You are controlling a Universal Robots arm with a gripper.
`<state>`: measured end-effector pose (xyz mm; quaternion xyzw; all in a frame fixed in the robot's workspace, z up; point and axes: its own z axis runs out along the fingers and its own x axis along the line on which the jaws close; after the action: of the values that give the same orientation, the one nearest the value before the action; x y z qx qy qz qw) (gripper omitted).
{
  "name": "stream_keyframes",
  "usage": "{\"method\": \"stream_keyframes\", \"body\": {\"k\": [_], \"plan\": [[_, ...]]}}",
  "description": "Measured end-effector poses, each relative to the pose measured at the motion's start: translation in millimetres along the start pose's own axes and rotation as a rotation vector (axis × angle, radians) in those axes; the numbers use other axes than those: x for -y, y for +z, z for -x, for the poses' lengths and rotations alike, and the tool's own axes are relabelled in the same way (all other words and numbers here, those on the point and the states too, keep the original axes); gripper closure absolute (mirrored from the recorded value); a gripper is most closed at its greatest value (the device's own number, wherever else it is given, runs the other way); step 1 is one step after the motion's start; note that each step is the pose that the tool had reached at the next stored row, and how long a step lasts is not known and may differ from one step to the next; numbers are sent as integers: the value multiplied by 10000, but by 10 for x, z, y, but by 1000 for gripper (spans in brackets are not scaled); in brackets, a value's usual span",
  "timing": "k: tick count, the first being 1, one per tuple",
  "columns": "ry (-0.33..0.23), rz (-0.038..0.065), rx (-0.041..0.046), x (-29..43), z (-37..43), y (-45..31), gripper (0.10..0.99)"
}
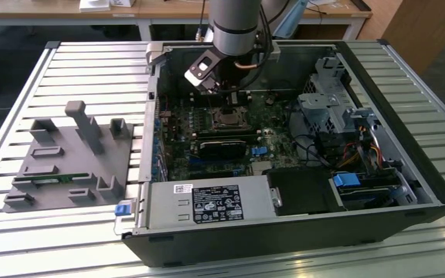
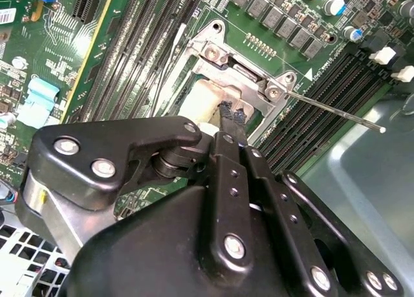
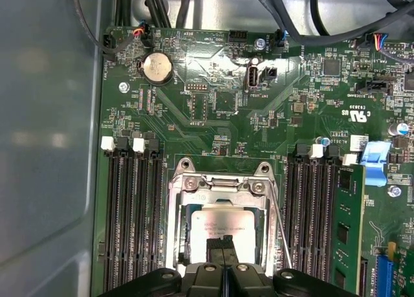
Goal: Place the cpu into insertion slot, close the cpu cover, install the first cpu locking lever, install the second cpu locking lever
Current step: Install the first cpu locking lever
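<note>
A slatted metal table [image 1: 21,87] fills the exterior view, and an open computer case [image 1: 408,191] lies on it across the centre and right of the frame. The arm [image 1: 238,23] comes down into the case at top centre, its upper part cut off by the frame edge. On the exterior view's left sits a grey moulded fixture [image 1: 68,168]. The power supply [image 1: 207,202] lies along the case's lower edge, and the green motherboard [image 1: 207,124] lies above it.

The gripper [image 1: 224,97] hangs just over the insertion slot [image 1: 226,119] in the upper middle of the board, but its tips are hard to separate from the dark parts there. In the first wrist view the gripper [image 3: 223,248] has its two fingers pressed together, with only a thin seam and nothing visible between them. They sit over the cpu [image 3: 223,223].

The cpu lies in the socket, showing through the window of the cpu cover [image 3: 220,188], which is down flat over it. The gripper's black body hides the near edge of both.

Rows of memory slots [image 3: 132,213] flank the socket. In the second wrist view the gripper [image 2: 231,116] blocks most of the socket.

One thin locking lever [image 3: 279,229] runs beside the cover. Whether it is latched cannot be told.
</note>
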<state>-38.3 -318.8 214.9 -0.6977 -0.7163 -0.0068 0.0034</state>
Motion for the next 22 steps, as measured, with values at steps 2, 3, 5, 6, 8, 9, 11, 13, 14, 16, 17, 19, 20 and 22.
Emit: {"method": "stream_keyframes", "body": {"k": [2,3,5,6,8,9,11,13,14,16,17,19,20,22], "plan": [[0,-1,1,0,0,-9,980],[0,-1,1,0,0,-11,980],[0,-1,1,0,0,-15,980],[0,-1,1,0,0,-17,980],[0,-1,1,0,0,-22,980],[0,-1,1,0,0,-25,980],[0,0,0,0,-1,-29,980],[0,-1,1,0,0,-35,980],[0,-1,2,0,0,-38,980],[0,0,0,0,-1,-44,980],[0,0,0,0,-1,-47,980],[0,-1,1,0,-1,-53,980],[0,-1,1,0,-1,-57,980],[0,-1,1,0,-1,-63,980]]}}
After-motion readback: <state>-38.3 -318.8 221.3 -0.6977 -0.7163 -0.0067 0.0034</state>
